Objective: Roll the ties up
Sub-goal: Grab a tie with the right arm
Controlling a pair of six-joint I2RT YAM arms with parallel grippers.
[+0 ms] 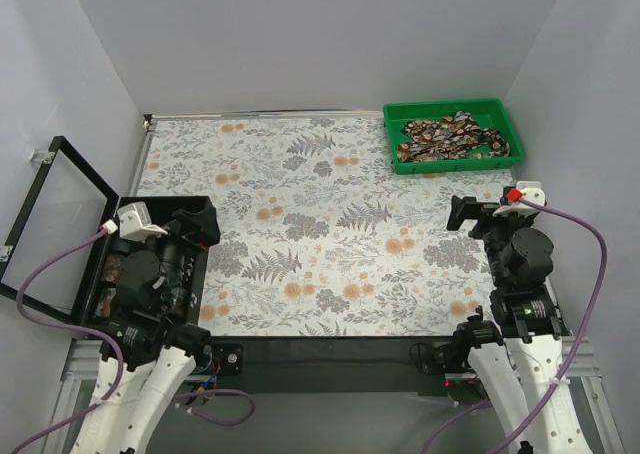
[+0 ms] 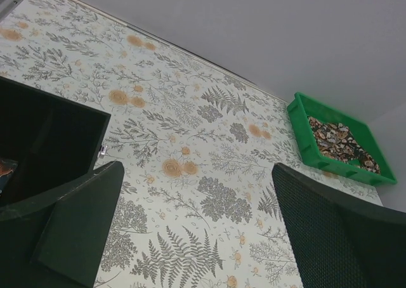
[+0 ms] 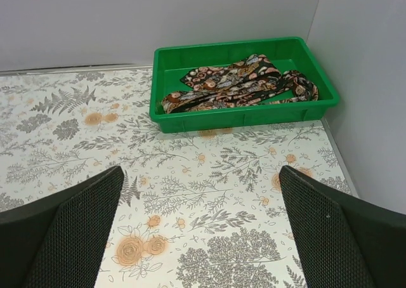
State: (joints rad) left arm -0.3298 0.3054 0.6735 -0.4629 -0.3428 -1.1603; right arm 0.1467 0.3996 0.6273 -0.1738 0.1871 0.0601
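I see the ties (image 3: 235, 82) as dark brown-black, printed with busy orange, tan and white paisley. Their tray (image 3: 241, 118) is plain bright green. The tablecloth (image 1: 320, 244) is off-white with grey fern leaves and orange flower heads. The box (image 2: 51, 136) is plain black. The walls (image 1: 300, 34) are plain pale grey. My right gripper (image 3: 202, 174) has black fingers (image 3: 82, 231) with a fine mesh pattern.

The left arm (image 1: 150, 274) and right arm (image 1: 520, 264) have white lower links and black motor joints. Each carries a lilac cable (image 1: 75, 242), and the fingers (image 3: 330, 237) are black and mesh-textured.
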